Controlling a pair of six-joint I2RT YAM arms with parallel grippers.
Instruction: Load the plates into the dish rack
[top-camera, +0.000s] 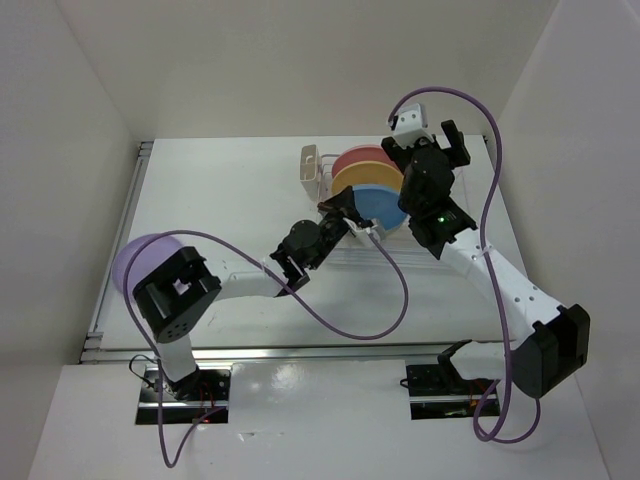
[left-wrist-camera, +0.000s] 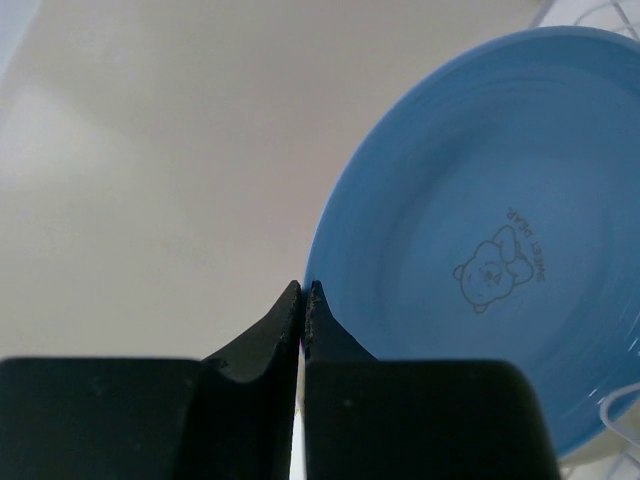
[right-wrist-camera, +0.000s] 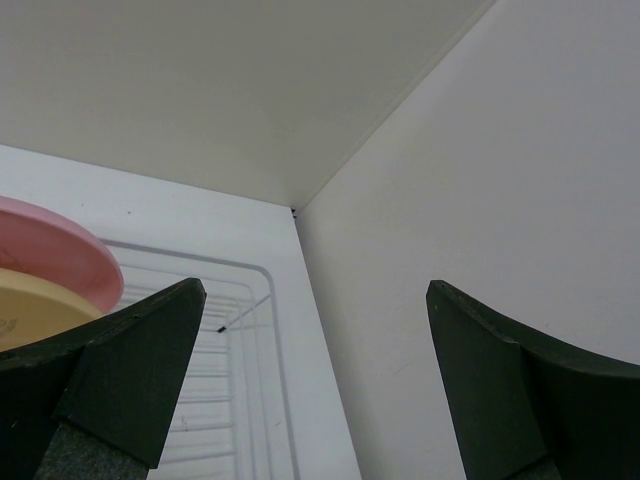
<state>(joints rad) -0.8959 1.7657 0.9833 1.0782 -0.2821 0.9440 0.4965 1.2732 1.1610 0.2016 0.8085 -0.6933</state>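
Observation:
The wire dish rack (top-camera: 352, 250) stands at the back middle of the table, with a pink plate (top-camera: 362, 158), an orange-yellow plate (top-camera: 362, 178) and a blue plate (top-camera: 382, 205) upright in it, one behind another. My left gripper (top-camera: 345, 217) is at the blue plate's left rim. In the left wrist view its jaws (left-wrist-camera: 303, 290) are shut on the edge of the blue plate (left-wrist-camera: 480, 250), whose face bears a bear drawing. A lavender plate (top-camera: 138, 262) lies flat at the far left, partly under the left arm. My right gripper (top-camera: 425, 143) hangs open and empty above the rack's far right end (right-wrist-camera: 315, 300).
A beige cutlery holder (top-camera: 309, 165) is at the rack's left end. White walls close in the table on three sides; the right wall (right-wrist-camera: 480, 200) is close to the right gripper. The pink plate (right-wrist-camera: 50, 240) and rack wires (right-wrist-camera: 230, 340) lie left of the right fingers.

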